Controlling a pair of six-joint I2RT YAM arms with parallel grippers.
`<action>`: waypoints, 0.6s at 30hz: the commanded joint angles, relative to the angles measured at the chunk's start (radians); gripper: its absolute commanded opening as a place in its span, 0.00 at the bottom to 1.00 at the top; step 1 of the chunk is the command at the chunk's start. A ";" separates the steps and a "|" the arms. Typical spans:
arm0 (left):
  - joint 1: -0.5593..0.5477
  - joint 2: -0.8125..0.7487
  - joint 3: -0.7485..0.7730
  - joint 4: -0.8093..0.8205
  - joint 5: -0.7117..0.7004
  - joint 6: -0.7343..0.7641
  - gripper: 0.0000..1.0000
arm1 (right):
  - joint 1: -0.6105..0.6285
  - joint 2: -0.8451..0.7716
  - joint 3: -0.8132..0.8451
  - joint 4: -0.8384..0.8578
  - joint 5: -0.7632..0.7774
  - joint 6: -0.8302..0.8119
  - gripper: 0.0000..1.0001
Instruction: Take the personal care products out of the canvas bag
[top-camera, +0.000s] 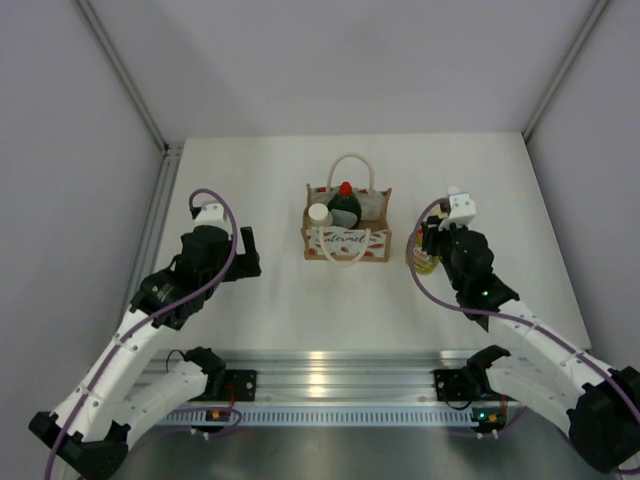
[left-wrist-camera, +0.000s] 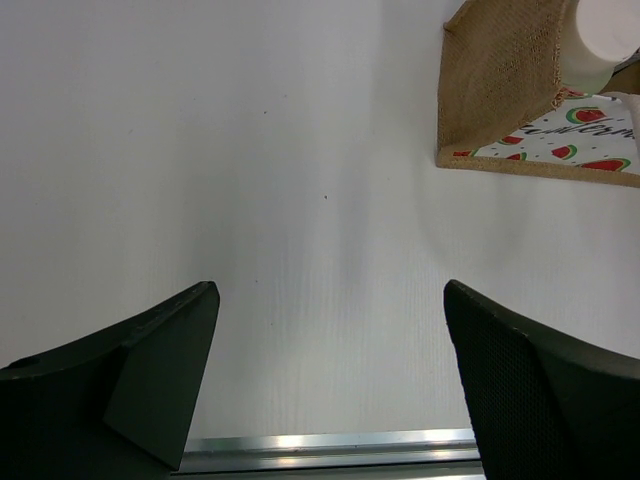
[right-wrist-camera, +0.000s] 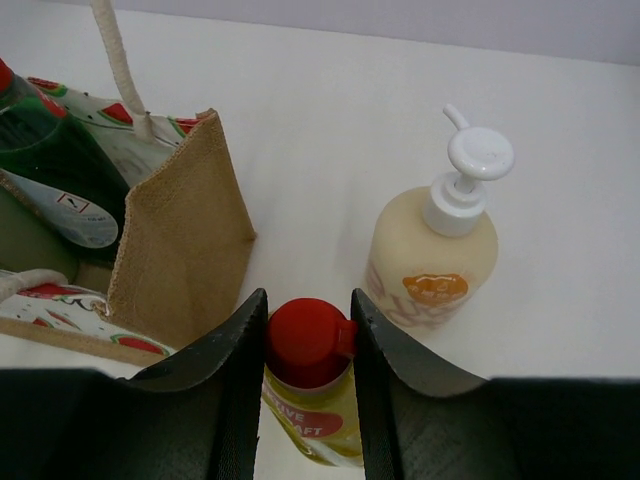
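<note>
Robot lab test cell: white table (top-camera: 270, 300) boxed in by plain grey wall panels (top-camera: 340, 60), with metal frame posts (top-camera: 122, 75) at 11 and 1 o'clock. Aluminium rail (top-camera: 340, 365) at 6 o'clock carries the bases of the left arm (top-camera: 120, 350) and right arm (top-camera: 540, 345), purple cables (top-camera: 205, 190) exposed

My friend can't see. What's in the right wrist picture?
The right gripper is shut on the red cap of a yellow-green bottle. A cream pump bottle stands beside it on the table; the canvas bag, at left, holds a dark green bottle.
</note>
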 joint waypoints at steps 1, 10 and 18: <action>-0.002 -0.014 -0.001 0.017 0.008 -0.005 0.98 | -0.011 -0.057 -0.007 0.296 0.022 0.005 0.00; -0.002 -0.017 -0.001 0.017 0.006 -0.005 0.98 | -0.011 -0.069 0.026 0.201 0.013 -0.015 0.77; -0.002 -0.021 0.004 0.017 0.004 -0.007 0.98 | -0.009 -0.094 0.175 0.022 -0.079 -0.017 0.81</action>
